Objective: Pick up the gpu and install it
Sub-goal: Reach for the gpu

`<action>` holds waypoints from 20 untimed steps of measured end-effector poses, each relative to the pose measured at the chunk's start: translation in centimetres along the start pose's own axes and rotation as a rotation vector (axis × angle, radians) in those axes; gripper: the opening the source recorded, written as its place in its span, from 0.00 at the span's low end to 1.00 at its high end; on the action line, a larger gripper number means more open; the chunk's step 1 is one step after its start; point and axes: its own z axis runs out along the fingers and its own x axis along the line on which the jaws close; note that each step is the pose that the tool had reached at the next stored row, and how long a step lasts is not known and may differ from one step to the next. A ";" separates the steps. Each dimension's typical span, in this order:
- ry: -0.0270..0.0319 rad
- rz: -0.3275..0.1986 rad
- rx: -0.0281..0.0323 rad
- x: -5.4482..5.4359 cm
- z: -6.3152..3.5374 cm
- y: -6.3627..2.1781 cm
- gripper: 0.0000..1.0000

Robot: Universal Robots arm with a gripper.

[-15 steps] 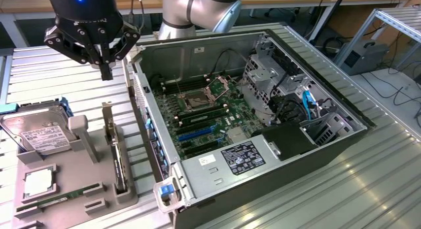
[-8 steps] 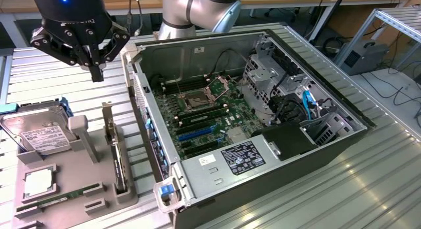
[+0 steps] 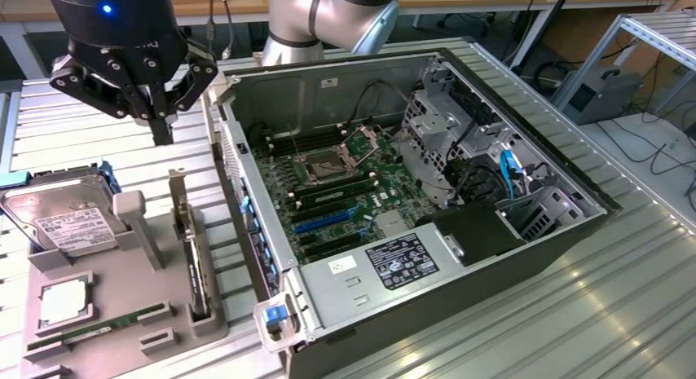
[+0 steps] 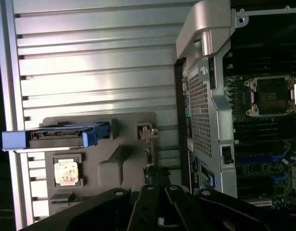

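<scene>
Above the grey holder (image 3: 122,291), fingers (image 3: 163,130) pressed together and empty, gpu (image 3: 192,253) upright in its slot, its bracket (image 4: 147,132) end-on in the wrist view.

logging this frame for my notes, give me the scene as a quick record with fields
gripper: shut, empty, above the card's bracket end, not touching
graphics card: upright on edge in the grey tray, not yet lifted
also in tray: hard drive, processor chip, memory stick
computer case: open, on the exterior view's right of the tray
</scene>
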 end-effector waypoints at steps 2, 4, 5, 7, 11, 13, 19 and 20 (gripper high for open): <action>0.0001 0.000 0.0001 -0.1 -0.05 -0.93 0.11; 0.0000 0.000 0.0000 -0.1 -0.07 -1.66 0.11; 0.0001 0.000 0.0001 -0.1 -0.09 -1.90 0.11; 0.0001 0.000 0.0001 -0.2 -0.11 -2.37 0.11; 0.0000 0.000 0.0000 -0.3 -0.15 -3.42 0.11; 0.0000 0.000 0.0000 -0.3 -0.19 -4.28 0.11; 0.0000 0.000 0.0000 -0.4 -0.28 -6.41 0.11; 0.0001 0.000 0.0001 -0.3 -0.30 -6.65 0.11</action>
